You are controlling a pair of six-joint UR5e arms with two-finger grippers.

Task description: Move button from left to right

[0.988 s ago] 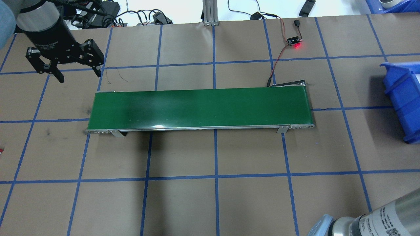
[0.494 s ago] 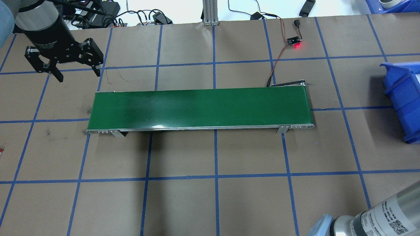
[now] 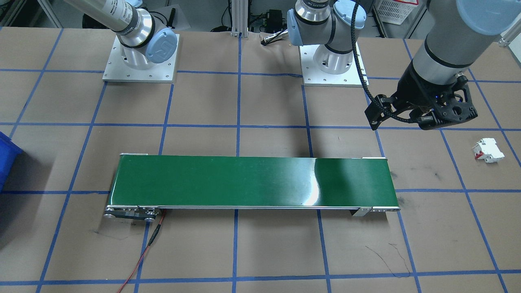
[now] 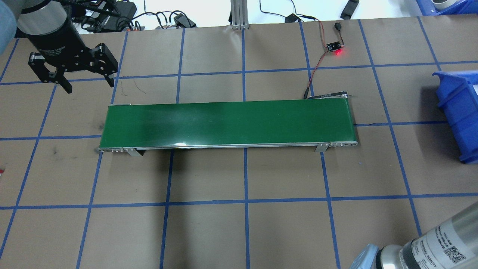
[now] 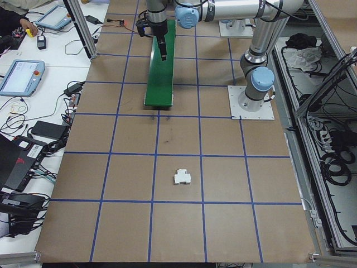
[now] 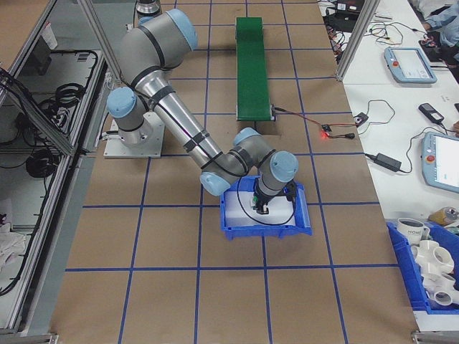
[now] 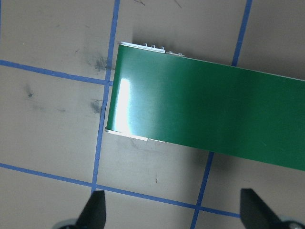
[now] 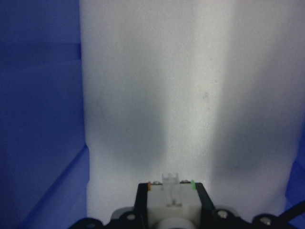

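The small push-button switch with a white-grey blocky body (image 8: 171, 202) sits pinched between the right gripper's (image 8: 172, 210) black fingers, terminal end pointing down into the blue plastic bin (image 6: 301, 226), above its white foam floor with bare room all round. The left gripper (image 4: 87, 83) hangs spread wide and empty beyond the long green conveyor belt's (image 4: 227, 123) left end

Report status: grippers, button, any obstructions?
Left gripper open, empty, beside the conveyor end. Right gripper shut on the button, over the blue bin. Nothing in the way; circuit breaker lies apart.
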